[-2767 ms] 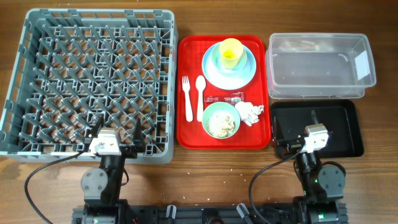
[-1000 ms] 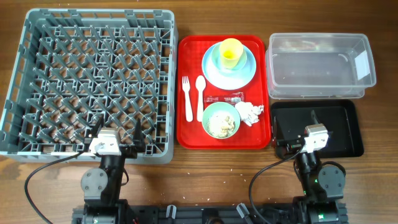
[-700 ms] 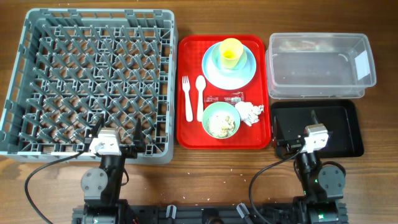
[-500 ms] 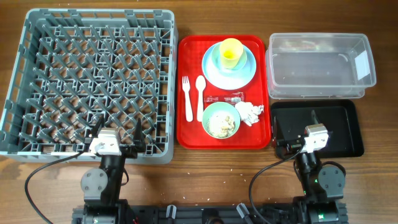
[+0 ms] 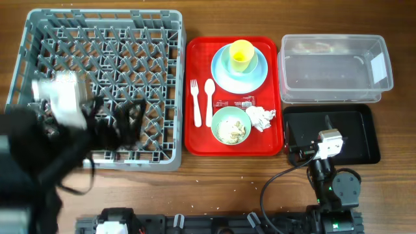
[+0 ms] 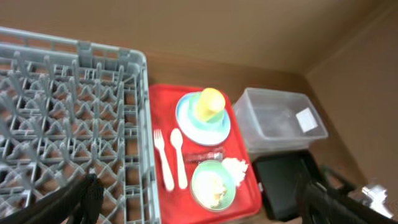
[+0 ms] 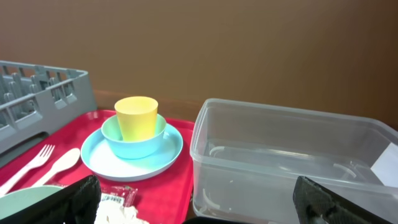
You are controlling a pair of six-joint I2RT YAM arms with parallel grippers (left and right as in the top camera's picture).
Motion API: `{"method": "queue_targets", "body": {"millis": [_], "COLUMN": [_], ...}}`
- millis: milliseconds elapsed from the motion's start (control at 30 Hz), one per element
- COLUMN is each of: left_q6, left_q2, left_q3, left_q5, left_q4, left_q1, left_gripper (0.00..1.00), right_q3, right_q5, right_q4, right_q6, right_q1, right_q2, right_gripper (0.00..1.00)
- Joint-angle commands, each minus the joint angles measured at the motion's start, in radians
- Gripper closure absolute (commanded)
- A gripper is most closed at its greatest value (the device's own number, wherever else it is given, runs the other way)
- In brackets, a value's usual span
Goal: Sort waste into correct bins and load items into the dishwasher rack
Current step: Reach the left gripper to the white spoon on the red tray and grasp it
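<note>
The left end effector [image 5: 116, 120] hangs over the near left part of the dishwasher rack [image 5: 181, 78]. It looks blurry from above, but its two fingers stand wide apart and hold nothing. The rack is a big grey crate full of pegs. It fills the left side of the surface [image 5: 214, 188].

Just right of the rack lies the red tray [image 5: 195, 140], in the middle of the surface. By the tray's left edge the white fork [image 5: 195, 103] and the white spoon [image 5: 208, 101] lie side by side, with the fork on the left. At the tray's far edge sits the light blue plate [image 5: 227, 81]. A pale bowl [image 5: 253, 65] stands on the plate, and the yellow cup [image 5: 242, 54] stands upright in that bowl. By the tray's near edge is the pale green bowl [image 5: 218, 116], with the food scraps [image 5: 231, 130] inside it. The small wrapper [image 5: 244, 102] lies between the plate and the green bowl. The crumpled white napkin [image 5: 261, 117] lies just right of the green bowl, near the tray's right edge.

At the far right corner of the surface stands the clear tub [image 5: 325, 71], with a white label [image 5: 377, 67] at its right end. The black tray [image 5: 357, 140] lies just in front of the tub.

The right end effector [image 5: 309, 132] hangs over the near left part of the black tray. Its fingers are spread wide and hold nothing.
</note>
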Motion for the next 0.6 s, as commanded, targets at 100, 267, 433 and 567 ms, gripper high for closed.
{"method": "queue_targets", "body": {"millis": [100,267,433,567], "left_q6": [-0.001,-0.181,-0.277,-0.374], "left_q2": [0.295,0.495,0.654,0.825], "left_q3": [0.159,0.021,0.014,-0.014], "left_q5": [0.203,-0.095,-0.219,-0.457], "left_q4": [-0.11,0.023,0.13,0.161], "left_q1": [-0.037,-0.345,-0.462,-0.57], "left_gripper": [0.69,0.64,0.88,0.78], "right_q3": [-0.001,-0.001,-0.001,-0.001], "right_q5": [0.01,0.01,0.01,0.01], "right_q4": [0.003,0.003,0.003,0.003], "right_q6": [-0.005,-0.005,-0.005,-0.005], "right_q1": [0.002,0.002,0.002,0.002], "right_q2": [-0.003,-0.003,-0.003,-0.003], "right_gripper": [0.0,0.0,0.0,0.0]}}
